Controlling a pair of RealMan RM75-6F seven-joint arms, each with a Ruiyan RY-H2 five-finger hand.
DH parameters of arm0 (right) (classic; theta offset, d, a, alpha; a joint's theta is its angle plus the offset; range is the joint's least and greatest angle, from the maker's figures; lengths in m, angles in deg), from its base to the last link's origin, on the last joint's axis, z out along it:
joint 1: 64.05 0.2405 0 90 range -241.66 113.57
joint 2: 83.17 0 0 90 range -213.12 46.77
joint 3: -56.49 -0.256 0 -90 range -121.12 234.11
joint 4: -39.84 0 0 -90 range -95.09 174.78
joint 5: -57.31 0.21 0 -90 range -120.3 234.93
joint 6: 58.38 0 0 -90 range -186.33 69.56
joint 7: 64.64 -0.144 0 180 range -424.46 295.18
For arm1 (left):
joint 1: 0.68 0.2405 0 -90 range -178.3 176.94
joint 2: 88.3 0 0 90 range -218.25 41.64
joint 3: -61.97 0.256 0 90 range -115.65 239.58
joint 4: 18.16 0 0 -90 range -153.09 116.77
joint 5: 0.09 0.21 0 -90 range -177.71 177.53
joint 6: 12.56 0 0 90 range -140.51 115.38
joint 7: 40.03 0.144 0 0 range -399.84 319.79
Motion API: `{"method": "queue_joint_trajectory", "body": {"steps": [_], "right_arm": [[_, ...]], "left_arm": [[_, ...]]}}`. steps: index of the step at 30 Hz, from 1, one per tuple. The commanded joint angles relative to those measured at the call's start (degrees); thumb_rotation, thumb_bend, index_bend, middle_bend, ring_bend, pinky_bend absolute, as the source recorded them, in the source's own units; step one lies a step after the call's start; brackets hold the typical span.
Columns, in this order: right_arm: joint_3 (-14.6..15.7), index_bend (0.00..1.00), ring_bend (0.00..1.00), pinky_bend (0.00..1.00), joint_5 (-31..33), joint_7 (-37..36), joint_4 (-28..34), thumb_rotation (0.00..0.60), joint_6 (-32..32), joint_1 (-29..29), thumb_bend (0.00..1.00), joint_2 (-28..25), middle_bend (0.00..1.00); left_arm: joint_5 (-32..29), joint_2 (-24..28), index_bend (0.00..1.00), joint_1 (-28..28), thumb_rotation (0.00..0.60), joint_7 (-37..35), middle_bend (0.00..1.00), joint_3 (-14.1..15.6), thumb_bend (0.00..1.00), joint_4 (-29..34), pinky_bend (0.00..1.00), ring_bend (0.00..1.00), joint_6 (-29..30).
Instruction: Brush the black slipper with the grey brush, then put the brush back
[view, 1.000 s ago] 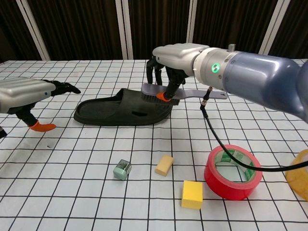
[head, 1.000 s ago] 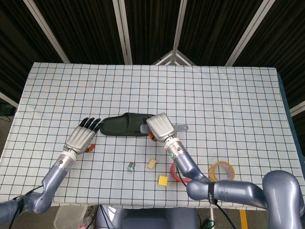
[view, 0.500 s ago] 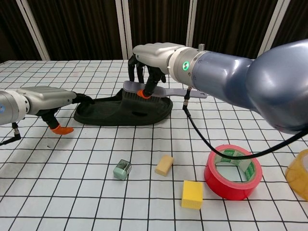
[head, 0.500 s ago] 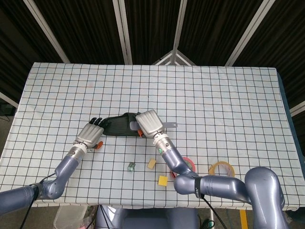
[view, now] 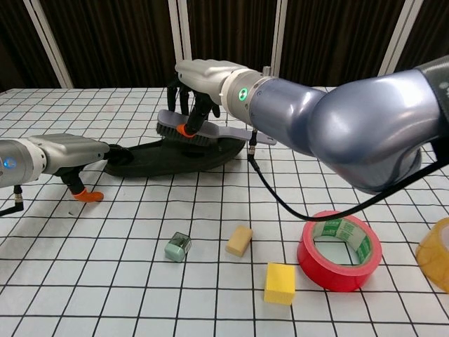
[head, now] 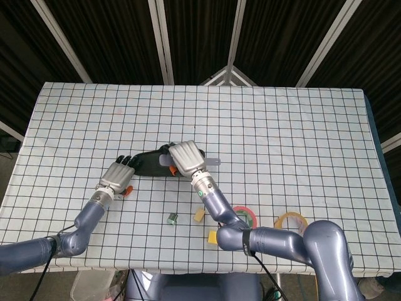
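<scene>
The right hand (head: 186,158) holds the grey brush (head: 210,162) over the black slipper (head: 148,164), whose end the left hand (head: 117,176) touches.

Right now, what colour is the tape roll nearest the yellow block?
Red, with a green-and-white printed inner core. The tape roll shows best in the chest view, right of the yellow block.

Silver hands (view: 203,74), black fingers, orange thumb tips, blue-grey arms.

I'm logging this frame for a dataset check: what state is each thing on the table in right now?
Black slipper: tilted, its right end raised off the table.
Grey brush: held by the right hand, bristles down over the slipper.
Right hand: grips the brush.
Left hand: fingertips on the slipper's end, steadying it.
Red tape roll: lying flat.
Yellow tape roll: at the table edge, partly cut off.
Yellow block: resting loose.
</scene>
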Motion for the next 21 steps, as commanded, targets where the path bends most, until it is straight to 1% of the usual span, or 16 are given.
{"method": "queue_joint_trajectory", "body": {"steps": [1,11,21], "right_arm": [[0.4,0.71,0.57,0.58,-0.3,-0.5,-1.1,0.600,-0.1,0.2,0.53,0.7,0.63],[2.1,0.72,0.58,0.58,-1.6,-1.2,-5.6,0.600,0.2,0.3,0.53,2.9,0.63],[4.3,0.72,0.58,0.58,-3.7,0.7,-9.5,0.600,1.6,-0.4,0.53,3.6,0.64]], "left_arm": [[-0.3,-0.1,0.01,-0.4,0.567,-0.5,0.03,0.4,0.54,-0.4,0.03,0.02,-0.1],[-1.3,-1.0,0.01,-1.7,0.566,-2.6,0.03,1.8,0.54,-2.3,0.03,0.02,-1.0],[-1.2,-1.2,0.01,-2.4,0.567,-3.9,0.03,3.2,0.54,-2.4,0.03,0.02,-0.3]]}}
